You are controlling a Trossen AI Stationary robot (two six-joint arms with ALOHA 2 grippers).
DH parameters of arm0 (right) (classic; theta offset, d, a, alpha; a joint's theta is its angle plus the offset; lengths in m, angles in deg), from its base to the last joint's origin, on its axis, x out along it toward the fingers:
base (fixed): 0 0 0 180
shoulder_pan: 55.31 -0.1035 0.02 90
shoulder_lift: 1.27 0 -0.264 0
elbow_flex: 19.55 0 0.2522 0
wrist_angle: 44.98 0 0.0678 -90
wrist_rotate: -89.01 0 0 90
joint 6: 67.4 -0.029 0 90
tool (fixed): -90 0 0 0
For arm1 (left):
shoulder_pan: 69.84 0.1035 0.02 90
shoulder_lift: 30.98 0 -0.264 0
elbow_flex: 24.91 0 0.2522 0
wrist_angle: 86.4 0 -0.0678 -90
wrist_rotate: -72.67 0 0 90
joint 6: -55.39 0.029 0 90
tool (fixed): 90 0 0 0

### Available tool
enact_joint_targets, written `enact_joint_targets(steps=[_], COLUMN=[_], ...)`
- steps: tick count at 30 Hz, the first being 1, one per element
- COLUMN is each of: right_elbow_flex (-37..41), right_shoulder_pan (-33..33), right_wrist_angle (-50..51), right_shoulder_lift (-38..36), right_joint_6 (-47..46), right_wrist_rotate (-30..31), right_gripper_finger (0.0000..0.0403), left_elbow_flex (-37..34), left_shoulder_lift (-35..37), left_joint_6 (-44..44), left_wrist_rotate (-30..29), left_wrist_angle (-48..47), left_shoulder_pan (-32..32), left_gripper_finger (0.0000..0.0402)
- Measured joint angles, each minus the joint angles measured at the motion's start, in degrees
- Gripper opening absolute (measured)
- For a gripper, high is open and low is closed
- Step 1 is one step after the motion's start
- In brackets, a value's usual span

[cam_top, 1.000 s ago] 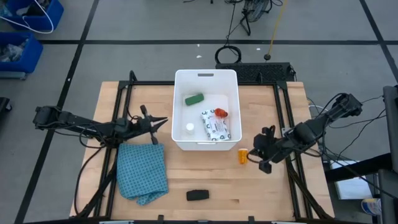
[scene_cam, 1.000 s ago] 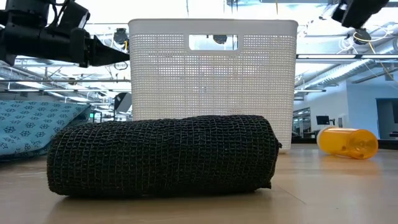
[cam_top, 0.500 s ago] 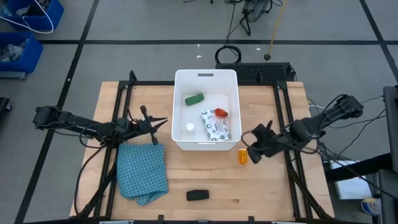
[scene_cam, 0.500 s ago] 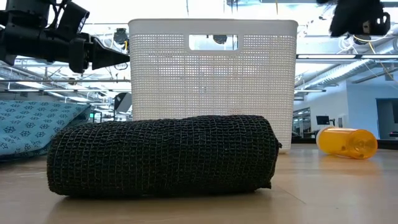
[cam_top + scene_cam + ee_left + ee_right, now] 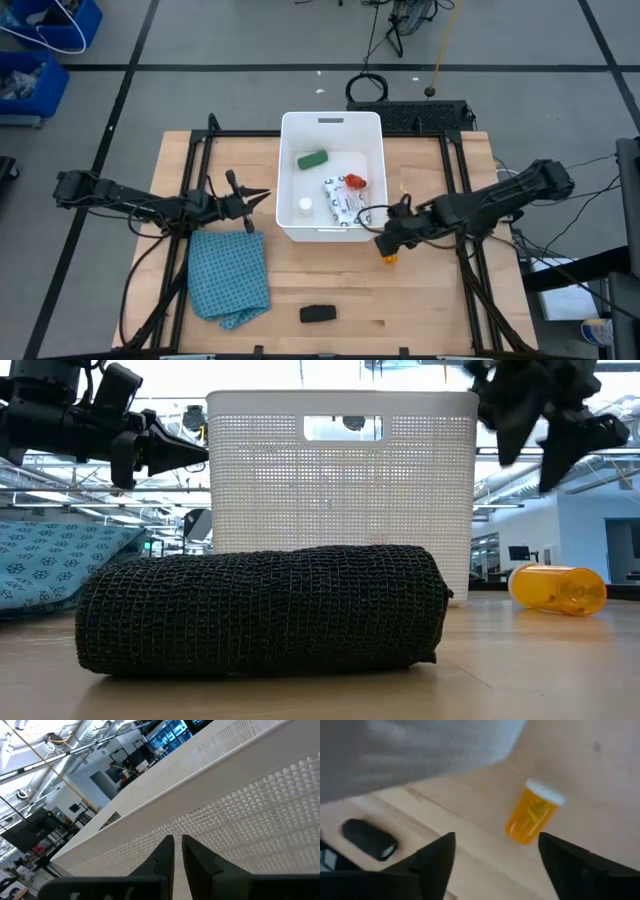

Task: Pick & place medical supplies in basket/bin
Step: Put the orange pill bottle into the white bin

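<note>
Right claw (image 5: 387,240) – fingers apart – hovers over the orange pill bottle with white cap (image 5: 533,813), at the white plastic tub's (image 5: 287,180) five o'clock; left claw (image 5: 262,195) together.

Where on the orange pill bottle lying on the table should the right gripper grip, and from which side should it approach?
Probably across the middle of the orange pill bottle, coming from above. It lies on its side on the wooden table, just outside the white tub, so its round body is exposed on both long sides. The open right gripper hangs above it, fingers wide enough to straddle it.
</note>
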Motion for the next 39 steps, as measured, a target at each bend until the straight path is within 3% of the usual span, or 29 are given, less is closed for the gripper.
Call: enact_joint_targets(steps=[5,9,14,18,21,39], right_elbow_flex=[-0.31,-0.25,0.12,0.19,0.04,0.02], right_shoulder_pan=[0.40,-0.20,-2.65,-4.69,-4.69,-4.58], right_wrist_angle=[-1.92,-3.70,2.70,5.70,5.86,6.16], right_shoulder_lift=[4.85,5.53,3.40,2.09,1.78,11.55], right_joint_6=[-4.53,-7.57,-10.86,-16.20,-16.81,-16.37], right_wrist_rotate=[-3.20,-4.50,-5.99,0.35,1.25,2.59], right_gripper_finger=[0.0321,0.0337,0.0335,0.0333,0.0333,0.0334], left_elbow_flex=[0.00,0.00,0.02,0.02,0.02,0.02], left_shoulder_lift=[0.00,0.00,0.00,0.01,0.02,0.02], left_joint_6=[-0.72,-1.24,-1.23,-1.09,-0.75,-0.77], left_wrist_rotate=[0.00,0.00,0.07,0.68,1.43,1.64], left_wrist_angle=[-0.03,-0.47,-0.51,-0.95,-1.07,-1.16], left_shoulder_pan=[0.00,0.00,0.00,0.10,0.30,0.44], left_gripper_finger=[0.0042,0.0042,0.0042,0.0042,0.0042,0.0042])
